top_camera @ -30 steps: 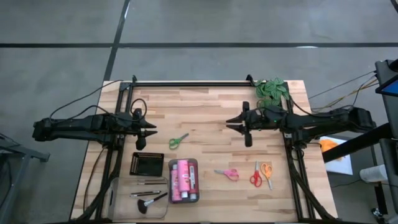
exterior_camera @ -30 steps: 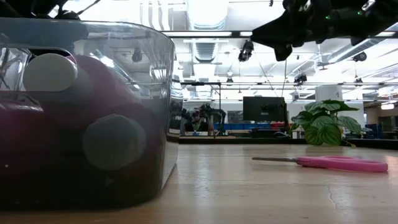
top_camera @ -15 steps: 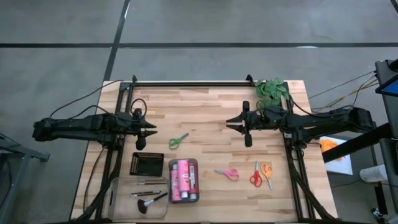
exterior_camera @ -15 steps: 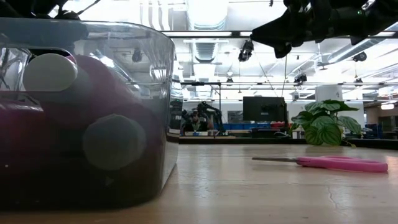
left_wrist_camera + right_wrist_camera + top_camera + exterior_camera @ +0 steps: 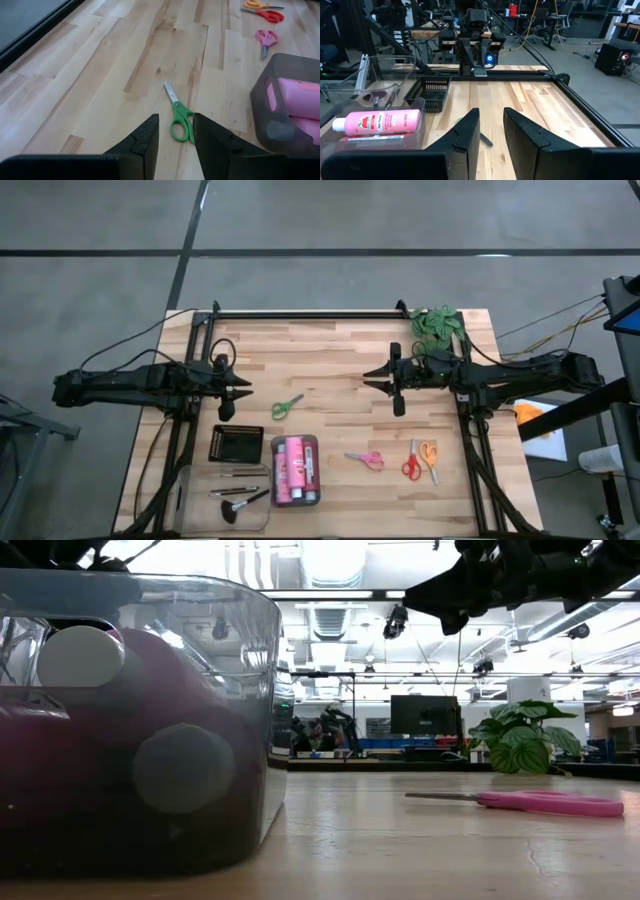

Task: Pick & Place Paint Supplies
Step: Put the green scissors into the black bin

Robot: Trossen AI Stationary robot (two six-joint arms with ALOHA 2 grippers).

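Green-handled scissors [image 5: 287,406] lie flat on the wooden table between the arms, ahead of my left gripper [image 5: 246,390], which hangs open and empty above the table; in its wrist view the scissors [image 5: 179,120] show just beyond the fingertips [image 5: 176,142]. My right gripper [image 5: 370,383] is open, empty and high over the table's middle [image 5: 491,135]. Pink scissors [image 5: 366,459], red scissors [image 5: 409,464] and orange scissors [image 5: 429,457] lie flat near the front right. Pink paint bottles [image 5: 294,470] lie in a grey see-through bin. Thin brushes [image 5: 238,491] and a fluffy brush [image 5: 238,507] lie in a clear tray.
A black slotted tray [image 5: 236,444] stands left of the bottle bin [image 5: 260,95]. A green leafy plant [image 5: 437,322] sits at the far right corner. A black frame rail [image 5: 310,313] runs along the far edge. Bare wood lies across the table's middle and far part.
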